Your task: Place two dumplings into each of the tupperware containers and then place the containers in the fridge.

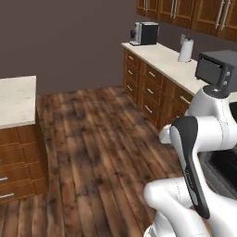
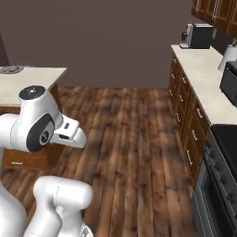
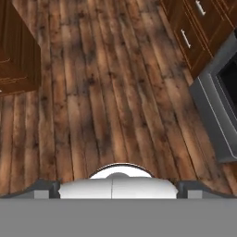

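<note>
Tool open, empty, over bare floor

Tool has jaws spread wide, gripping nothing, pointing down at the wood floor. I see no dumplings, containers or fridge from here. My read: transit step, base between the island tabletop and the stove. Next I must drive toward the dumplings.

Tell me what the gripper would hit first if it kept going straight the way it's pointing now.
Most likely the bare wood floor: the open gripper looks down at it, with nothing in between as far as the hand view shows.
</note>
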